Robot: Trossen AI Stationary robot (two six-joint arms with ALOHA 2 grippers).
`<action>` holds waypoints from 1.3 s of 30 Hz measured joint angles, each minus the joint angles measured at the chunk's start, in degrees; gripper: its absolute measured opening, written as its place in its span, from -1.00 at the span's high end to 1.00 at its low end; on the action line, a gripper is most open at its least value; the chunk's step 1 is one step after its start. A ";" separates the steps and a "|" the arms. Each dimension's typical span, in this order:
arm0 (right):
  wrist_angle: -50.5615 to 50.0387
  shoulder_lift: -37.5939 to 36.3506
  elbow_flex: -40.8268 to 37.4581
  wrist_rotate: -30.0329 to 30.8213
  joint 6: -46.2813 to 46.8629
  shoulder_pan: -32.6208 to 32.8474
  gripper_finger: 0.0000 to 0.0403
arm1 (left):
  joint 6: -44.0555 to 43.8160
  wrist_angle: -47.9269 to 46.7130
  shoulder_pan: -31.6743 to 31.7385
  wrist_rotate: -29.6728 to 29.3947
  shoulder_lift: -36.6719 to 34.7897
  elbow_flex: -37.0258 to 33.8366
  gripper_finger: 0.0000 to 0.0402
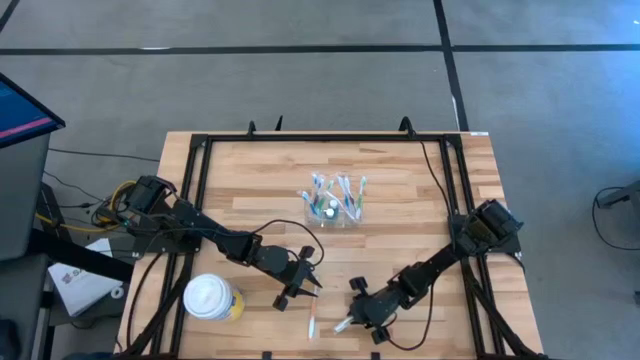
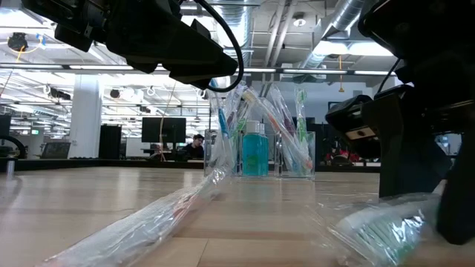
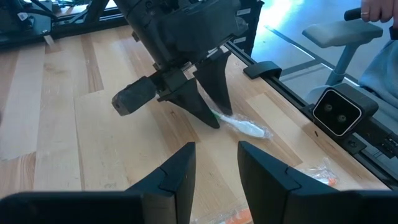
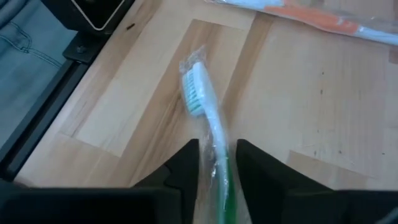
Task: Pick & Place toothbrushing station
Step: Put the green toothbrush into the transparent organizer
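Observation:
The clear toothbrushing station (image 1: 335, 203) stands on the table's middle with several wrapped toothbrushes and a blue bottle upright in it; it also shows in the low view (image 2: 260, 144). My right gripper (image 1: 352, 318) is near the table's front edge, closing on a green-and-white toothbrush in a clear wrapper (image 4: 199, 93). My left gripper (image 1: 305, 283) is open and empty just left of it, above the table. A second wrapped toothbrush, with orange on it (image 1: 312, 325), lies flat on the table between the two grippers. My right gripper is about to pinch the wrapped toothbrush by its handle (image 4: 219, 152) between its two fingers, well behind the bristle head. The fingers come from above, slanting down, and lie across the handle (image 3: 217, 116). As for the head end (image 3: 249, 129), I cannot tell whether it touches the table.
A yellow cup with a white lid (image 1: 210, 298) stands at the front left. A black frame (image 1: 200, 150) runs along the table's edges. A person sits beyond the table's edge in the left wrist view (image 3: 379, 56).

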 joint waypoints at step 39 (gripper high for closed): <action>-23.06 -29.95 -0.14 18.59 -13.26 -3.16 0.95 | -0.19 0.48 0.00 0.00 0.02 -0.03 0.44</action>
